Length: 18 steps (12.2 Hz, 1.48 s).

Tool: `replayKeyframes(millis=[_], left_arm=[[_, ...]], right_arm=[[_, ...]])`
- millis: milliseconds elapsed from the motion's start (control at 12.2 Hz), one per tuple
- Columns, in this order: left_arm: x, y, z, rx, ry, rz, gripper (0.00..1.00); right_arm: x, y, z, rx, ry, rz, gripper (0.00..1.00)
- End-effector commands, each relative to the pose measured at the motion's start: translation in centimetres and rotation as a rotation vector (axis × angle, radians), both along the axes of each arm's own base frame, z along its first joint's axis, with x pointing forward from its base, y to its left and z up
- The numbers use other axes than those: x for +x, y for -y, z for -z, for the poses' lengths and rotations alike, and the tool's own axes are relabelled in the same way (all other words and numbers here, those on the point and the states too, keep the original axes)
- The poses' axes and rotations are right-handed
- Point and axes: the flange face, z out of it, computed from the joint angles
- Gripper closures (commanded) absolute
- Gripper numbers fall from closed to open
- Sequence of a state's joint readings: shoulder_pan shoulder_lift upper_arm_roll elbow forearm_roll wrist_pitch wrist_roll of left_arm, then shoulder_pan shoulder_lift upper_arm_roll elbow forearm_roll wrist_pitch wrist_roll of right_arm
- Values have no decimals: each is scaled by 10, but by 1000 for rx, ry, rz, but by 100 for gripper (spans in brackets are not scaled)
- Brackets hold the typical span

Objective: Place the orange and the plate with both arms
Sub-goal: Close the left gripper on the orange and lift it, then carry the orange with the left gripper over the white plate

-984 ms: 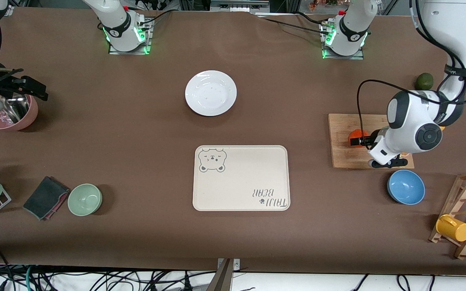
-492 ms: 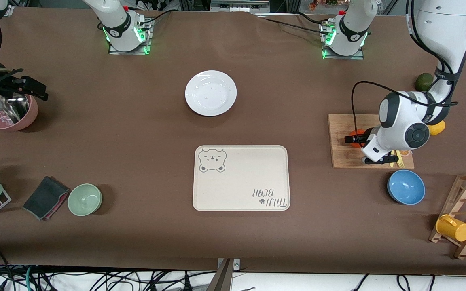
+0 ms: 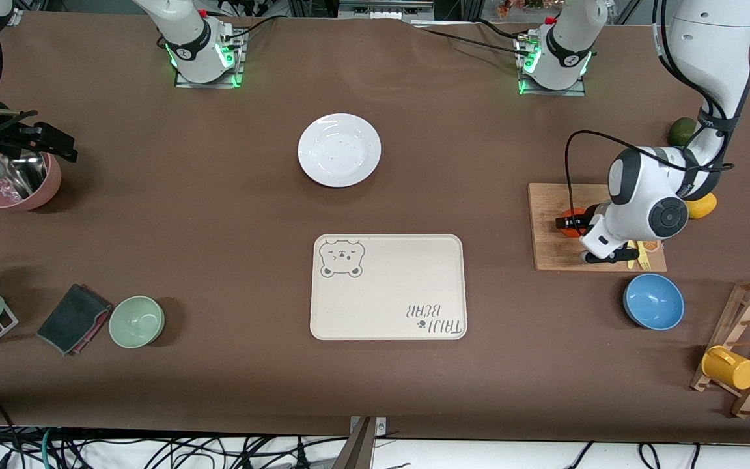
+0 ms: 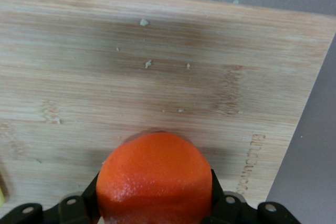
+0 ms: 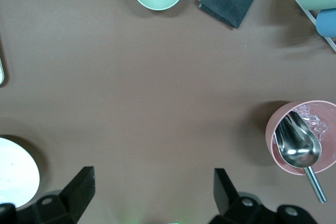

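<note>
Now left gripper (image 4: 155,216) fingers clamp the orange (image 4: 156,179) mid-board; right gripper (image 5: 152,192) waits, fingers spread.

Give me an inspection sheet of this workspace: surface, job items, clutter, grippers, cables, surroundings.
Surface: brown table, no spills seen.
Job's things: orange on the cutting board; white plate lies bare.
Clutter: bear tray, blue bowl, green bowl, pink bowl holding a scoop, dark cloth.
Grippers: left gripper shut on the orange; right gripper open, waiting above the table.
Cables: black cable loops over the board.
Surroundings: loose wires under the table edge.
</note>
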State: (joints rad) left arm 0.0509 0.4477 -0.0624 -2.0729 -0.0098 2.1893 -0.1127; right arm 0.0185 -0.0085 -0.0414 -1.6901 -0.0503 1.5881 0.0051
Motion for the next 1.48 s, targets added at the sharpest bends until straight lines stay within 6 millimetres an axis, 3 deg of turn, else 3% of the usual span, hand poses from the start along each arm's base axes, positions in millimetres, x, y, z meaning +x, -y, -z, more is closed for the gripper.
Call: replayKeyframes(millis=[0,164,574,738,902,1066,1148,1230,1393], left_arm=[[12,10,-27,-2,0,8,92],[27,53,-54,32,-6,-34,92],[8,244,-85,55,33,-194,92],[-14,321,-95,30,25,-230,92],[-44,390,-88,39,18,-229,92],[-98,481,-56,34,-13,-134,91],[-114,513,-42,39,-20,-127,91],[-119,531,-36,40,-20,-146,91],[-132,565,-49,0,9,-141,91]], right_arm=[[1,-1,-5,-5,-5,0,0],[1,-1,-5,-4,-5,0,0],[1,-1,-5,-4,-5,0,0],[1,-1,-5,-4,-5,2,0],[1,-1,-5,-4,-3,0,0],[1,-1,-5,-4,-5,0,0],[1,-1,-5,-4,-5,0,0],[1,-1,-5,-4,-5,0,0],[1,-1,-5,-4,-5,0,0]])
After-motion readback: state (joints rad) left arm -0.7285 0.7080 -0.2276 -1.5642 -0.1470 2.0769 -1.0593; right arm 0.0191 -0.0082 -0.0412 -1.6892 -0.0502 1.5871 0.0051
